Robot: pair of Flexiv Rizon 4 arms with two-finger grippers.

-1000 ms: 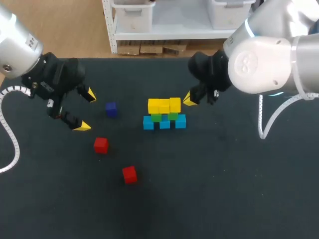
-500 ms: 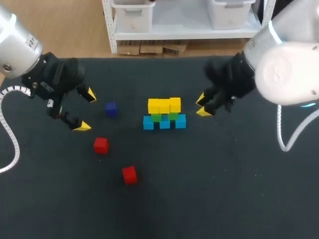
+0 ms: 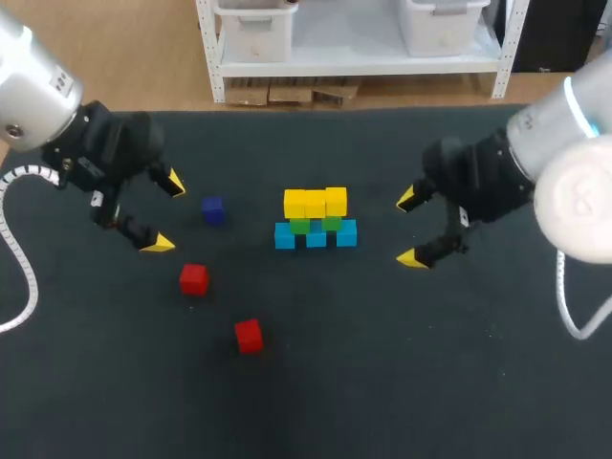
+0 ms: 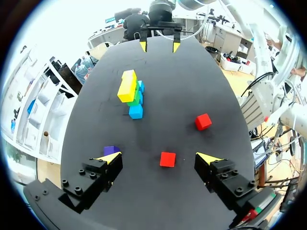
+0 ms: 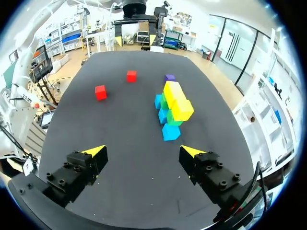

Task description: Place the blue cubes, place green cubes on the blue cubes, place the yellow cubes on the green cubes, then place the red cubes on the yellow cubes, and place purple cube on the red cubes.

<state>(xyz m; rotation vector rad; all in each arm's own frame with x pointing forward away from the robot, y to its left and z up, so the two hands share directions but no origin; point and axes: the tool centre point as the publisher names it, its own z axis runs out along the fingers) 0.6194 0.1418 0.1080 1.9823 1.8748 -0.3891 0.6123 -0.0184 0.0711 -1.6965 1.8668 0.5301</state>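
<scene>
A stack stands mid-table: three blue cubes [image 3: 316, 236] at the base, two green cubes [image 3: 299, 226] on them, three yellow cubes [image 3: 316, 203] on top. The purple cube [image 3: 212, 210] lies left of the stack, and two red cubes [image 3: 194, 278] [image 3: 249, 336] lie nearer the front. My left gripper [image 3: 165, 212] hangs open left of the purple cube. My right gripper [image 3: 410, 228] is open and empty, right of the stack and apart from it. In the right wrist view the stack [image 5: 176, 99] is ahead of the gripper [image 5: 143, 151]. In the left wrist view a red cube [image 4: 167, 159] shows between the open fingers, untouched.
The dark table [image 3: 382, 363] carries only the cubes. The purple cube [image 4: 111, 150] sits close beside one left fingertip [image 4: 109, 157]. The second red cube [image 4: 203, 121] lies ahead of the left gripper, with the stack [image 4: 127, 86] farther on.
My right gripper has gone from shut beside the yellow row to open and has drawn back to the right, away from the stack. The left arm and all cubes stayed put.
</scene>
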